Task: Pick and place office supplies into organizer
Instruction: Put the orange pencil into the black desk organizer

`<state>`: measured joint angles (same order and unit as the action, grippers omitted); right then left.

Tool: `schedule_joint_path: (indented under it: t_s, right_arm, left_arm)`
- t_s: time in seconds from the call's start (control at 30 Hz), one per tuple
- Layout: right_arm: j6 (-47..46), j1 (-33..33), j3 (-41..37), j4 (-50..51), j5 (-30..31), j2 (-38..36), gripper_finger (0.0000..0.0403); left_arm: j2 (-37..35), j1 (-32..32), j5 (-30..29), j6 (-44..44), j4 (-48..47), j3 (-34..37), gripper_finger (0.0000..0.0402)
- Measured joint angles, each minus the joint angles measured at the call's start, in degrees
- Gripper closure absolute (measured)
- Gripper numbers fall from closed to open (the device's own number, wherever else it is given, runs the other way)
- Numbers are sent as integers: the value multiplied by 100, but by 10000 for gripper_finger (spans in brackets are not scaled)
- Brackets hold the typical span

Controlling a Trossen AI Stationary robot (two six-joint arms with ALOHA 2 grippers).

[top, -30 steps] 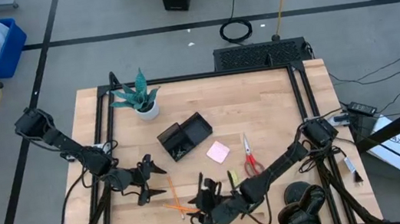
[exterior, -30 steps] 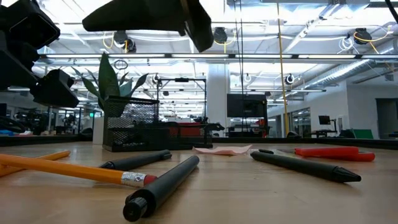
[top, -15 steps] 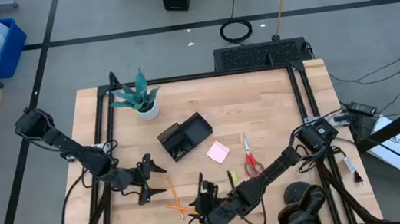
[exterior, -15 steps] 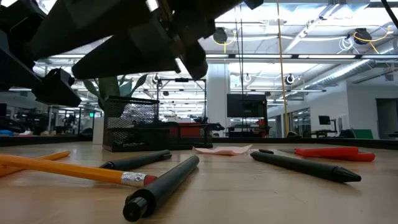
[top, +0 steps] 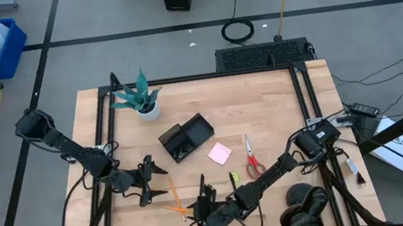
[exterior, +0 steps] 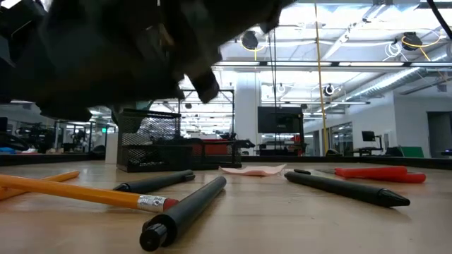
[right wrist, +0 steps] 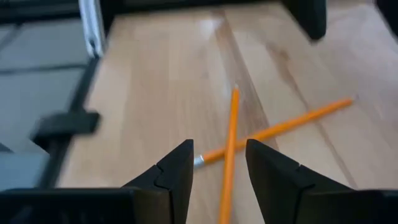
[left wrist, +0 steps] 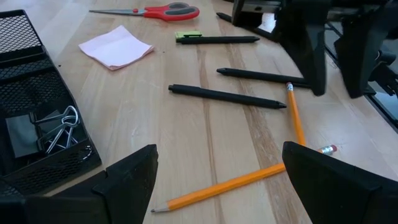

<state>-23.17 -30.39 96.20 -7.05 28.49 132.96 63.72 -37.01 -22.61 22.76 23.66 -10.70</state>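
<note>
Two orange pencils lie crossed near the table's near edge and also show in the right wrist view. My right gripper hovers open just right of them, one pencil running under its gap. My left gripper waits wide open left of the pencils. Four black pens lie flat beside them. The pink sticky pad and red scissors lie farther right. The black mesh organizer holds binder clips.
A potted green plant stands by the far left corner. Black frame rails run along the table's edges. The near edge lies close below the right gripper. In the low view, pens and a pencil lie across the foreground.
My right gripper has come lower; in the low view it now fills much more of the upper picture. The supplies have stayed where they were.
</note>
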Motion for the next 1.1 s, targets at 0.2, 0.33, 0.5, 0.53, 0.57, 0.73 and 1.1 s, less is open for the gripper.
schedule_joint_path:
  t_s: [0.2, 0.33, 0.5, 0.53, 0.57, 0.73, 1.1]
  right_arm:
    - [-19, 12, 197, 297, -9, 328, 264]
    - [-74, 33, 217, 275, -2, 355, 264]
    - [-149, 33, 210, 447, 4, 444, 264]
    - [-122, 32, 210, 424, 0, 472, 265]
    - [-53, 16, 212, 445, 8, 478, 267]
    - [95, -11, 212, 609, 157, 518, 284]
    - [309, 19, 212, 476, 151, 541, 388]
  left_arm:
    - [2, 0, 0, 8, -1, 0, 53]
    - [2, 0, 0, 9, -6, 0, 53]
    - [2, 0, 2, 21, -8, 0, 53]
    - [2, 0, 2, 22, -9, 0, 53]
    - [2, 0, 2, 22, -9, 0, 53]
    - [2, 0, 3, 22, -39, 0, 53]
    - [2, 0, 2, 54, 32, 0, 53]
